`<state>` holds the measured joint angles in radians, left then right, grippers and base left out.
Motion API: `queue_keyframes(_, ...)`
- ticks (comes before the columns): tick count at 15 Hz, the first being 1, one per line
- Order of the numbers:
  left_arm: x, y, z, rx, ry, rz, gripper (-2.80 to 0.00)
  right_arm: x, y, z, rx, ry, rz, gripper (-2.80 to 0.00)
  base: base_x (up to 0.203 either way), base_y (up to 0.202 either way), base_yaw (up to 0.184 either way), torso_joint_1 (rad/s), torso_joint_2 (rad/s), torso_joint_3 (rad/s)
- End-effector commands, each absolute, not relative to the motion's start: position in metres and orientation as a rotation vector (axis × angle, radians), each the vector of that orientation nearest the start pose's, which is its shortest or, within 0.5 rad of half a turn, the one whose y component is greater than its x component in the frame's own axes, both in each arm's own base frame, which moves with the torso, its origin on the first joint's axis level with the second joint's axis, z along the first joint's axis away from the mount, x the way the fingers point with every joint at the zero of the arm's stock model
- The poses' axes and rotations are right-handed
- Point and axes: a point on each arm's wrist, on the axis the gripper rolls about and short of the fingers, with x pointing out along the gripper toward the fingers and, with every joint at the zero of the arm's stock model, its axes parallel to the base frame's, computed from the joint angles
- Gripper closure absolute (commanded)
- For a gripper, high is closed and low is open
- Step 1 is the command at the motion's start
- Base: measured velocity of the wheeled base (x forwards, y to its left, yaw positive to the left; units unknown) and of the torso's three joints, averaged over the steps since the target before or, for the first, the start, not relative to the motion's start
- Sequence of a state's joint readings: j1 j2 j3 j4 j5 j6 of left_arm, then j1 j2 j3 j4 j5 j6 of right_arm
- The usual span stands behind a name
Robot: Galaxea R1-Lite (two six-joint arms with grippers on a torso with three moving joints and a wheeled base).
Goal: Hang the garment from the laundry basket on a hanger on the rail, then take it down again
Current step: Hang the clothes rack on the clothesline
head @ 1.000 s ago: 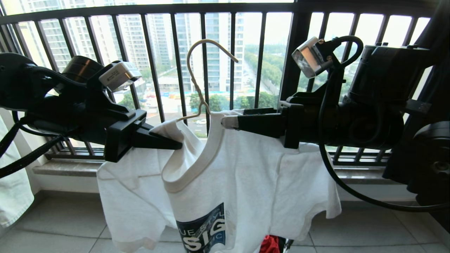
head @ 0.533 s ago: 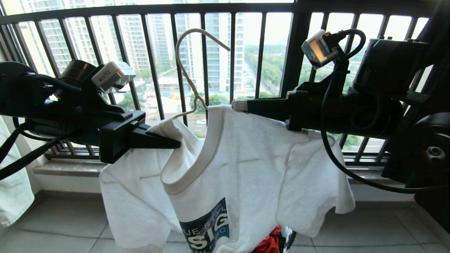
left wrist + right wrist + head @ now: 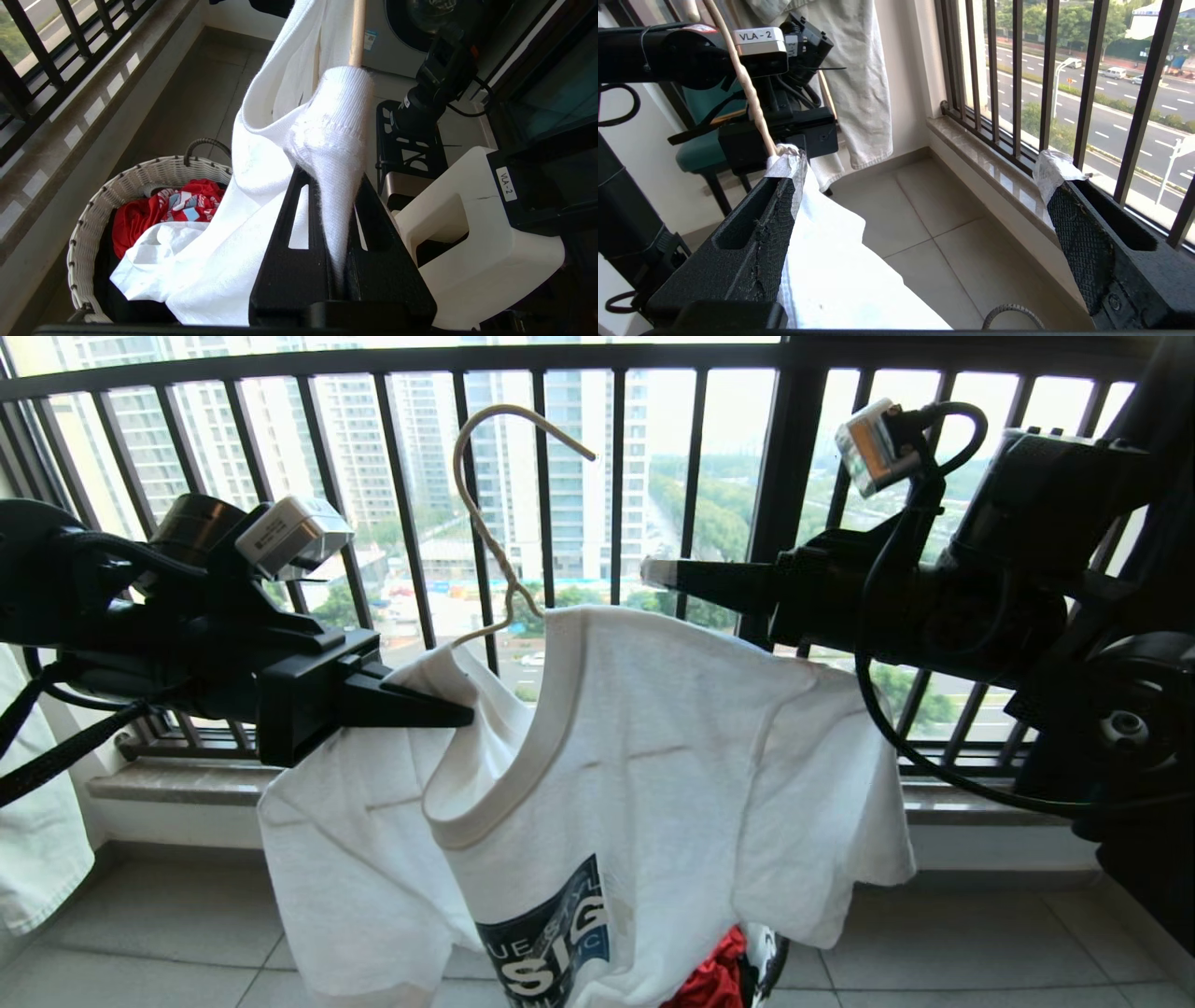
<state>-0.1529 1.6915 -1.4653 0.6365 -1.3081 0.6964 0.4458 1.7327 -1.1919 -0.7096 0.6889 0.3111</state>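
Garment (image 3: 616, 775) hangs in mid-air in front of the black window railing (image 3: 616, 476), draped over the cream wire hanger (image 3: 490, 532) whose long hook rises clear above the collar. Left gripper (image 3: 448, 714) – fingers clamped tight on a fold of the white cloth at the shoulder seam, beside the collar; in the left wrist view the cloth (image 3: 327, 154) is pinched between the two black fingers (image 3: 285, 261), with the hanger's stem just beyond their tips. Right gripper (image 3: 658, 574) – fingers spread wide, gripping nothing; one finger (image 3: 752, 233) is just above the shirt's other shoulder, the other (image 3: 1092, 242) stands well apart, toward the railing. Laundry basket (image 3: 88, 219) sits on the tiled floor (image 3: 140, 933) below the left fingers, the shirt's lower hem trailing into it next to a red garment (image 3: 154, 210).
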Motion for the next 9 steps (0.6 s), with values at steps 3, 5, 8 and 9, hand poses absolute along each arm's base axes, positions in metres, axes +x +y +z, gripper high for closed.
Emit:
queue_keyframes(3,0.276,-0.060,0.269,0.011,0.289,-1.511,0.00,0.293,0.143,0.294,0.246,-0.033,1.121,0.00,0.000,0.000,0.000,0.000,0.00,0.000)
queue_keyframes(5,0.277,-0.057,0.270,0.006,0.292,-1.495,0.00,0.292,0.141,0.298,0.247,-0.055,1.118,0.00,0.000,0.000,0.000,0.000,0.00,0.000)
queue_keyframes(8,0.274,-0.054,0.274,-0.012,0.304,-1.477,0.00,0.288,0.138,0.305,0.249,-0.083,1.081,0.00,0.000,0.000,0.000,0.000,0.00,0.000)
queue_keyframes(9,0.273,-0.053,0.278,-0.027,0.314,-1.470,0.00,0.285,0.135,0.308,0.254,-0.087,1.050,0.00,0.000,0.000,0.000,0.000,0.00,0.000)
